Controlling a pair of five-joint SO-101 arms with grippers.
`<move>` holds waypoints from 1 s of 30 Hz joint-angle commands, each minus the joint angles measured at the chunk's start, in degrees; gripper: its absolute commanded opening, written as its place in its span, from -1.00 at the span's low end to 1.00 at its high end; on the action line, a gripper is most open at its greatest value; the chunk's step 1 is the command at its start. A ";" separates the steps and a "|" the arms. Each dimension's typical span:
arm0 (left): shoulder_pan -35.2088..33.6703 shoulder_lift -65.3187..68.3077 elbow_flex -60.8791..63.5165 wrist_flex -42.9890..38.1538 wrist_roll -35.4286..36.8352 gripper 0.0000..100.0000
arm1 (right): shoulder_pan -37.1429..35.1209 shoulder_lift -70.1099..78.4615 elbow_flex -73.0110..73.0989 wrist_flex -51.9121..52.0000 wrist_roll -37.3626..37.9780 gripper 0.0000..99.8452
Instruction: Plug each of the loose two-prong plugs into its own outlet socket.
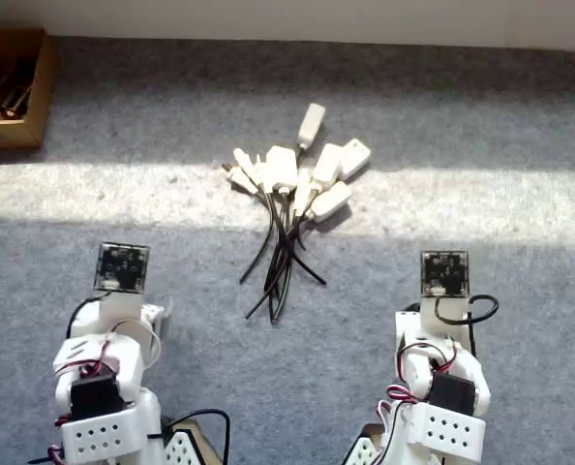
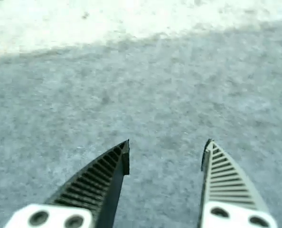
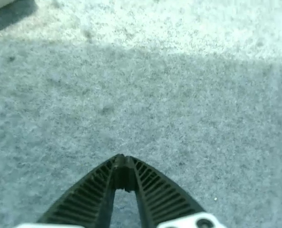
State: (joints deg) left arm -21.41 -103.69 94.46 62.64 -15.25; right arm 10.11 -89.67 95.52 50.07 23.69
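No writing, number, label or sign is legible anywhere, neither on the bundle of white plastic plugs and sockets with black cords (image 1: 283, 170) nor on the brown wooden box (image 1: 44, 87)

A small robotics test bench in a daylit room — a hobby or lab set-up. A grey felt-like mat (image 1: 500, 320) lies under a band of sunlight, with a white plastic arm (image 1: 104, 397) and its twin (image 1: 442, 397) trailing bare servo wires. White plugs (image 1: 292, 179) on black cords and a wooden box (image 1: 21, 97) of oddments sit on it.
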 commanded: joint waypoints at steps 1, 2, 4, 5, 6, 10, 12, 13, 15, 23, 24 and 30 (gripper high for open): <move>-6.20 -0.40 -5.41 -3.25 0.53 -0.51 | -1.36 -0.57 8.66 -0.31 12.48 -0.98; -6.73 -0.22 -7.25 -3.08 0.53 -0.51 | -1.45 -0.57 8.57 -0.40 13.01 -0.98; -6.64 0.04 -12.00 -1.58 0.62 -0.51 | -1.54 -0.57 6.29 -0.48 10.11 -0.98; -6.20 0.13 -14.99 0.70 0.62 -0.51 | -1.54 -0.57 4.26 -0.48 6.68 -0.98; -5.32 0.13 -18.33 3.34 0.62 -0.51 | -1.27 -0.40 1.80 -0.31 2.73 -0.98; 2.42 3.65 -32.31 12.75 0.70 -0.51 | -1.01 -0.13 -9.54 6.90 -4.40 -0.98; 6.46 10.59 -39.34 14.95 1.58 -0.51 | -1.36 -0.13 -15.34 13.23 -4.57 -0.98; 7.78 15.52 -42.86 15.47 2.46 -0.51 | -1.71 -0.13 -17.45 15.69 -4.66 -0.98; 9.36 27.91 -50.95 15.30 2.90 -0.51 | -1.80 -0.04 -17.89 16.57 -4.40 -0.98; 14.46 91.74 -93.23 19.87 2.73 -0.34 | -2.15 -0.31 -6.20 9.80 -4.48 -0.98; 15.52 98.86 -99.21 22.24 2.73 -0.27 | -2.24 -0.48 -4.70 9.19 -4.40 -0.98; 24.66 131.65 -136.22 34.46 2.90 -0.08 | -2.24 -0.48 -1.63 5.85 -4.66 -0.98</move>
State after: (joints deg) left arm -1.19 12.79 -20.88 92.79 -12.70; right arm 8.44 -89.76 93.85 58.07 19.38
